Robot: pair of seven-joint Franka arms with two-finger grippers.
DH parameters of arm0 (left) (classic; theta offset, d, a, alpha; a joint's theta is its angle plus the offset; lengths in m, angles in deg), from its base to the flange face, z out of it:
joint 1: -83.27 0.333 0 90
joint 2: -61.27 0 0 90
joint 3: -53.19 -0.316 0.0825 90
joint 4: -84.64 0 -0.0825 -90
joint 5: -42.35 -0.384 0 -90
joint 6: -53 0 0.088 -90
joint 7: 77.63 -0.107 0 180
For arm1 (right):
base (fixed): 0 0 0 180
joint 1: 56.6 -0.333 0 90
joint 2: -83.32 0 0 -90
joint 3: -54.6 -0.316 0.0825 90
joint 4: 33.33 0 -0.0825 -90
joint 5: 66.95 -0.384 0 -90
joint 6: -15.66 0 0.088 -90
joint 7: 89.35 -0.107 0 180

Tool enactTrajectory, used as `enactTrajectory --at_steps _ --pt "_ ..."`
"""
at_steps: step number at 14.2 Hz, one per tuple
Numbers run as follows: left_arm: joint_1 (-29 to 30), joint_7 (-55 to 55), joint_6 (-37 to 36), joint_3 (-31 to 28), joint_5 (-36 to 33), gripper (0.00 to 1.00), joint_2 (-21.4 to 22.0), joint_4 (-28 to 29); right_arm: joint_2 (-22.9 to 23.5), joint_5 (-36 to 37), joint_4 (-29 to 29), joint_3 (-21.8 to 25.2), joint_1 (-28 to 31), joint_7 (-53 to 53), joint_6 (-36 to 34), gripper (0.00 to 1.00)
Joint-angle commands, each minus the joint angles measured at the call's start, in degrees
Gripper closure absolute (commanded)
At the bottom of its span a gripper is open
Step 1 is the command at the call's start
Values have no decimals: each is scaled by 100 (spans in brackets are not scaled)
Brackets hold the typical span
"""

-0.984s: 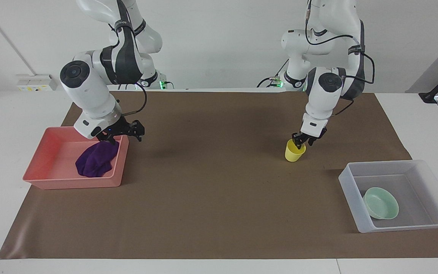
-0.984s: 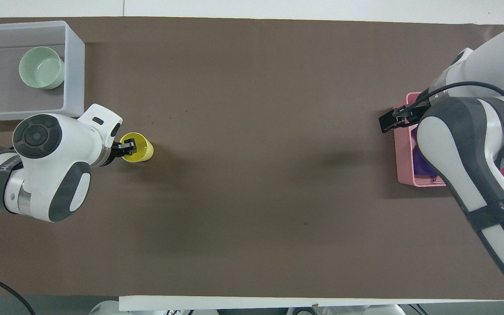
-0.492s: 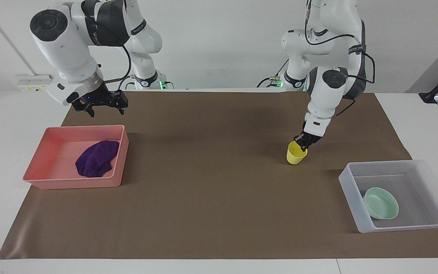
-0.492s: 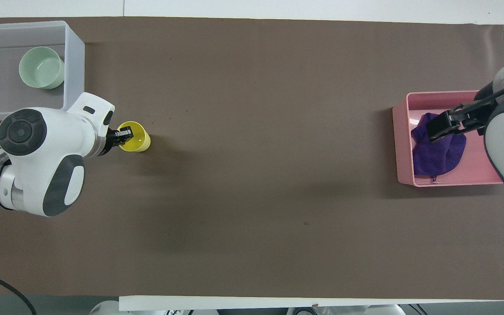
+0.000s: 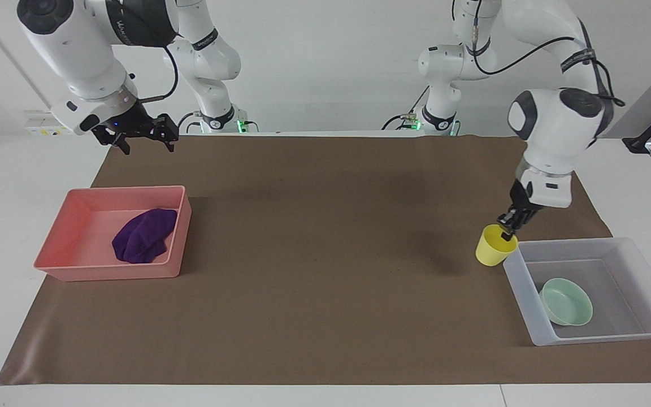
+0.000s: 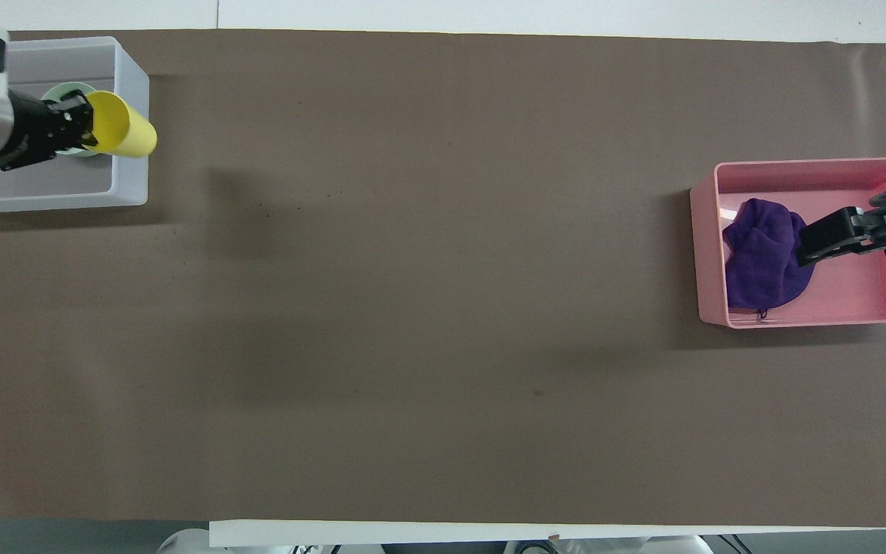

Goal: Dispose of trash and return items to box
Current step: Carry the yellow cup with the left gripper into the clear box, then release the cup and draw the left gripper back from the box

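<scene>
Right gripper (image 5: pixel 140 137): open, empty, raised near the tray (image 5: pixel 60 265).
Cloth (image 5: pixel 143 236): in tray; soft, light.
Cup (image 5: pixel 493 246): light, stiff, likely slippery; left gripper (image 5: pixel 510 227) pinches its rim, over the box (image 5: pixel 532 328) edge.
Bowl (image 5: pixel 566 302): in box.

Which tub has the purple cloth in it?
The pink tray, at the right arm's end, holds the purple cloth. The clear tub holds a green bowl.

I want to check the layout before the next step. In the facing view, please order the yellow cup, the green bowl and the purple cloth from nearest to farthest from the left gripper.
1. Yellow cup: held in the left gripper, by the clear box's corner.
2. Green bowl: inside that box.
3. Purple cloth: in the pink tray, at the right arm's end.
</scene>
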Motion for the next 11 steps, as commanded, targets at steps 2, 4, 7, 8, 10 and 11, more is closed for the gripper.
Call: enactTrajectory --at_steps 2,4,7,8,10,11 --pt "863 -27 22 28 -20 100 -838 -969 -193 -134 159 -10 34 140 -47 0" --pt "1119 -63 391 28 14 100 -1196 -968 -211 -151 151 261 -185 131 -56 0" --pt "1146 -63 708 28 58 100 -1673 -1047 -229 -292 115 1401 -1185 105 -65 0" --pt "1164 -80 753 28 32 100 -1708 -995 -220 -371 98 1692 -1423 96 -65 0" --pt "1076 -133 858 28 15 100 -1770 -698 -220 -354 89 2028 -1794 105 110 0" --pt "1076 -177 911 28 23 100 -1770 -635 -211 -345 89 2029 -1838 105 216 0"
